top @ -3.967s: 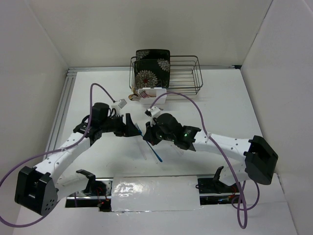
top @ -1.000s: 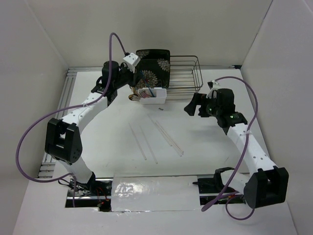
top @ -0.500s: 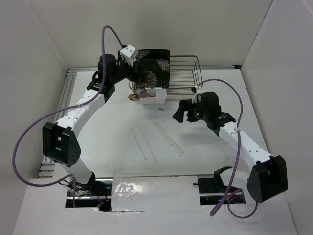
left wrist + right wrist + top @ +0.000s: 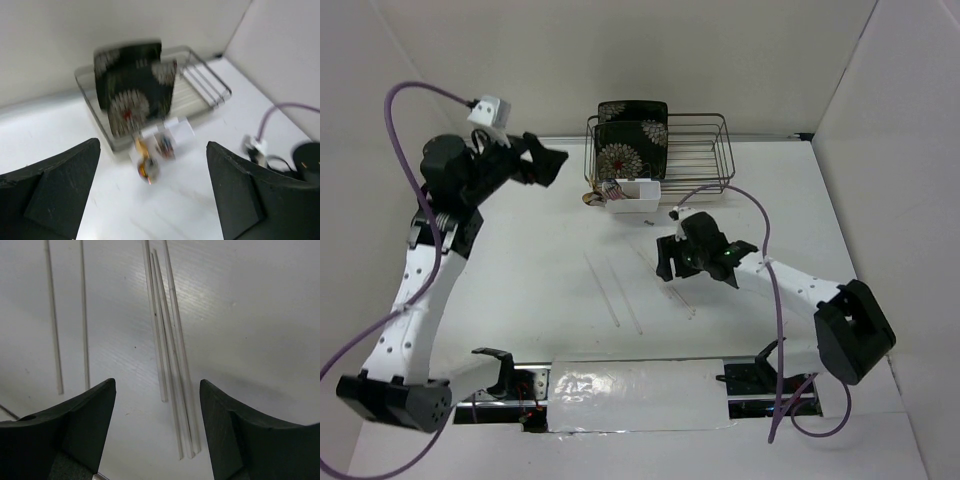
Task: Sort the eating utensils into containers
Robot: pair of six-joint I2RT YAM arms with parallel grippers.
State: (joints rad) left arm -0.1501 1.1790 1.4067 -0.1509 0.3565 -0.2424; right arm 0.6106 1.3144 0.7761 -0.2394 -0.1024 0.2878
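**Item:** pale slender chopsticks; thin, straight, loose sticks.

**Location:** flat on the white table, near its middle and well apart from the container. A bundle of three or four lies side by side and touching, directly beneath the right claw. Two single sticks lie to one side, apart from each other and from the bundle.

**Destination:** small white rectangular plastic tub at the far side, against the front of the dark wire rack, which holds an upright black floral plate. Utensils stand in the tub, too small and blurred to tell apart.

**Right gripper**: jaws spread, straddling one end of the bundle. It holds nothing, and no finger visibly touches a stick.

**Left gripper**: jaws spread wide and empty. It is raised high at the left, facing the rack and tub.

**Handling (judged):**
- The sticks look very light, stiff, smooth and probably slippery.
- Lying flat, they leave little for a finger to get under.
- They may roll, scatter, or pivot if pinched near one end.
- The best hold is probably across the bundle near its middle, with the jaws square to its length.
- The fingertips should be down at the table surface before closing, so the sticks gather together.
- The main risk is one stick left behind or sliding out on the lift.
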